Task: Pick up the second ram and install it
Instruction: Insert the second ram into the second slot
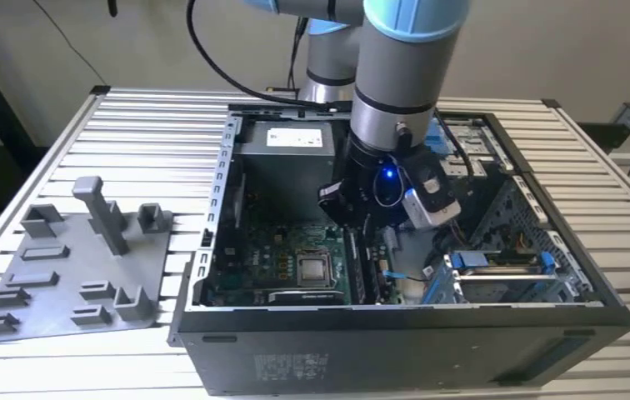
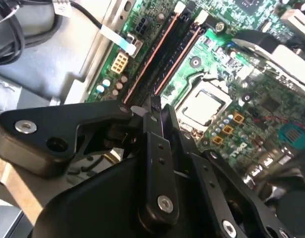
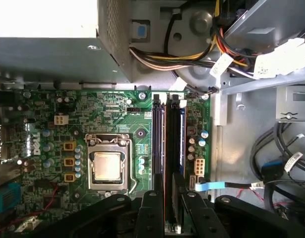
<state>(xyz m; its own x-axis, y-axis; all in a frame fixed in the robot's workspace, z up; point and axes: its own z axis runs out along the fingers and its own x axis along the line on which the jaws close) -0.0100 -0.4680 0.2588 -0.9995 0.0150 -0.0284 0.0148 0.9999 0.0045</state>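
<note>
The second ram is a long dark stick standing on edge along the memory slots, beside the processor socket. In the second wrist view the ram runs away from the fingertips between two orange-edged slots. My gripper is still part open around its near end, with one black finger on each side. I cannot tell whether the stick is fully down in its slot. In the exterior view my gripper reaches down into the open computer case, over the motherboard.
Another stick with a blue label sits in the neighbouring slot. A grey tray with upright posts lies on the slatted table at the exterior view's left. Cable bundles, a power supply and drive bays crowd the case.
</note>
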